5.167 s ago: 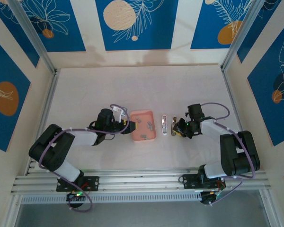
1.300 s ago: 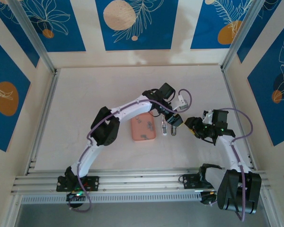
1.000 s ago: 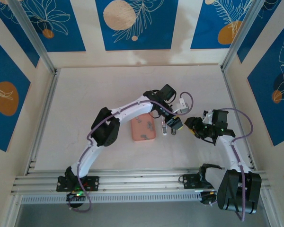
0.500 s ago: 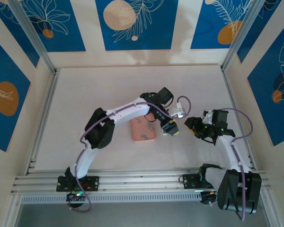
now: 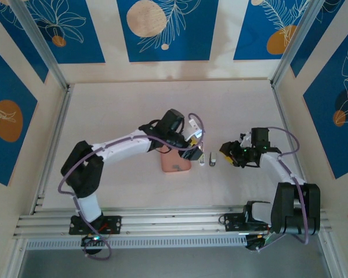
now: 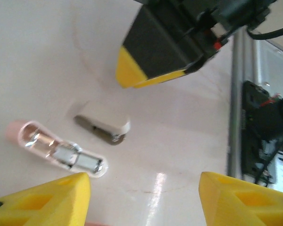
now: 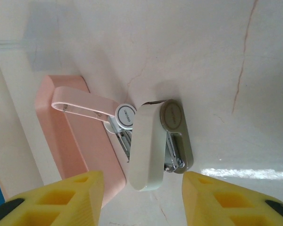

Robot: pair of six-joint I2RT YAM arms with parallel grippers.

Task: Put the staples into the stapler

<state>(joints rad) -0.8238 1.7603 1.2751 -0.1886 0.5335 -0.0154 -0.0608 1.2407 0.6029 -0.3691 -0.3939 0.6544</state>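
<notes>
Seen from above, the left claw (image 5: 192,152) hangs at the pink tray's (image 5: 174,165) right edge and the right claw (image 5: 226,154) sits just beside the opened stapler (image 5: 203,158), which lies on the table between them. Both claws are released, yellow fingertips (image 7: 75,193) spread. The right wrist camera adds a round label (image 7: 126,113) at the hinge, its print unreadable. The left wrist camera shows the clear pink arm (image 6: 56,150) tilted up.

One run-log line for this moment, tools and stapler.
left tool: open, empty | right tool: open, empty | stapler: swung open, lying between tools | pink tray: beside stapler
</notes>
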